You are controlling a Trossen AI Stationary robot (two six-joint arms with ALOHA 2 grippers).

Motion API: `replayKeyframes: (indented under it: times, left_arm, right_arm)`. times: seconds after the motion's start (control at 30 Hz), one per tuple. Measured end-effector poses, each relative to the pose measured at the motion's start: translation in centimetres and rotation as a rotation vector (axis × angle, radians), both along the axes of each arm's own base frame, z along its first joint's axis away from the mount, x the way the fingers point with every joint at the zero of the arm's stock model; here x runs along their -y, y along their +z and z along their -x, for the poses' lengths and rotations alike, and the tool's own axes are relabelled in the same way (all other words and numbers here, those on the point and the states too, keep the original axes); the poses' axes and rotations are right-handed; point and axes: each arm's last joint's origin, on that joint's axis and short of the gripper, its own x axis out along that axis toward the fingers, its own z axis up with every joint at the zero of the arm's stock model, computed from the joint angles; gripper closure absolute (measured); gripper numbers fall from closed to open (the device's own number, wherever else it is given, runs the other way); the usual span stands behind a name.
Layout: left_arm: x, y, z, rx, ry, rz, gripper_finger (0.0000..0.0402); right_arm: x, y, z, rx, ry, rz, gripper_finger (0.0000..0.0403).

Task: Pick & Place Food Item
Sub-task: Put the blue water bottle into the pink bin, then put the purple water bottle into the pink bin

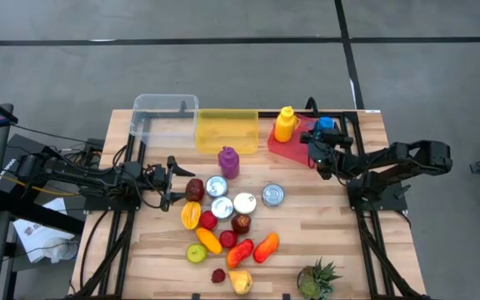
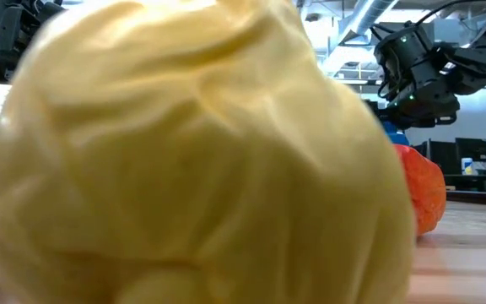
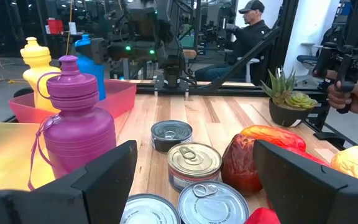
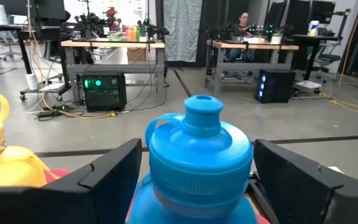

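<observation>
Toy fruit and vegetables (image 1: 223, 229) lie with several tin cans (image 1: 244, 202) on the middle of the wooden table. A blue bottle (image 4: 197, 162) stands upright in the red tray (image 1: 294, 143) at the far right, beside a yellow bottle (image 1: 285, 123). My right gripper (image 4: 197, 180) is level and open, with one finger on either side of the blue bottle's shoulder; a narrow gap shows on at least one side. My left gripper (image 1: 171, 183) waits open at the table's left, facing a purple bottle (image 3: 73, 130) and the cans, with nothing between its fingers.
A clear bin (image 1: 163, 117) and a yellow bin (image 1: 226, 131) stand along the far edge. A potted succulent (image 1: 318, 279) sits at the near right. A pale yellow fruit (image 2: 192, 152) fills the low view. A person's hand (image 3: 353, 99) shows beyond the table's right side.
</observation>
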Motion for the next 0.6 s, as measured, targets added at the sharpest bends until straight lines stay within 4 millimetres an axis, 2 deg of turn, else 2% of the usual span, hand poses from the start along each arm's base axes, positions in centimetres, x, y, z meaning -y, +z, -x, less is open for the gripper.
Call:
replayKeyframes:
  times: [0.13, 0.6]
  left_arm:
    - [0.0, 0.0, 0.0, 0.000, 0.000, 0.000, 0.0086]
    - [0.0, 0.0, 0.0, 0.000, 0.000, 0.000, 0.0086]
  right_arm:
    - [-0.4, 0.7, 0.0, 0.013, 0.001, 0.015, 0.0103]
    - [-2.3, 5.6, 0.3, 0.029, 0.131, 0.069, 0.0103]
